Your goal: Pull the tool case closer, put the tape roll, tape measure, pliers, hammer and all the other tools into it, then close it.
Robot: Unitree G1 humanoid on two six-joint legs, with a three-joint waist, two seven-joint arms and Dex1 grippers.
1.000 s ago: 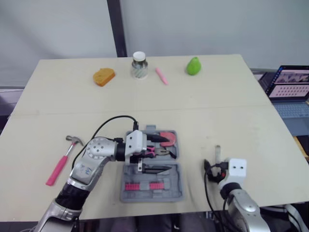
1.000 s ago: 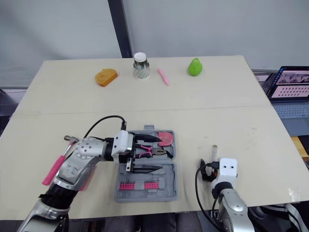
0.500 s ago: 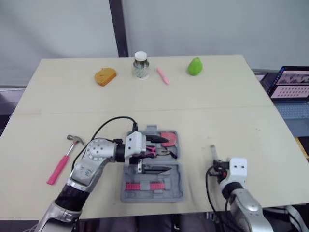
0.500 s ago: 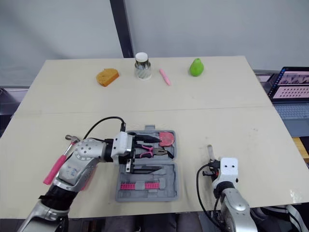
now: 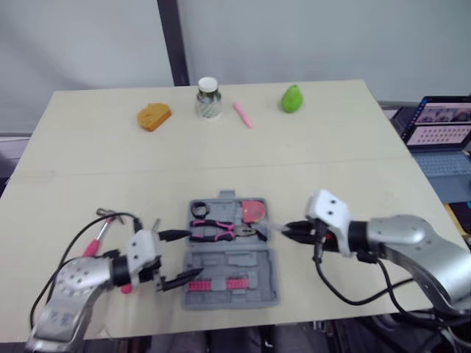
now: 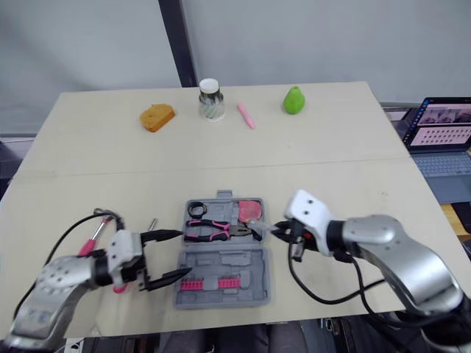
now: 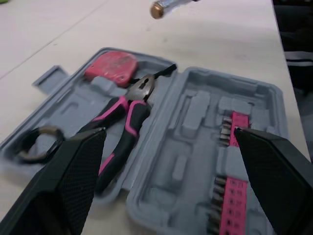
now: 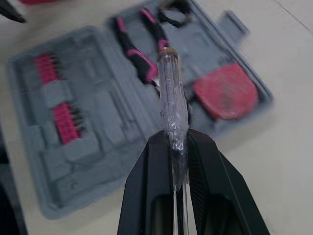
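Right gripper (image 6: 277, 230) clamps the screwdriver (image 8: 171, 98) over the case (image 6: 221, 265), near the bench's (image 6: 331, 147) front edge, to slot it — left gripper (image 6: 174, 255) gapes.

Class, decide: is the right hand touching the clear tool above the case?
Touching. The right wrist view shows the right hand clamped on both sides of the clear tool, with no gap.

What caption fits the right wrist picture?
Right gripper grips a clear-handled tool pointed toward the open grey tool case.
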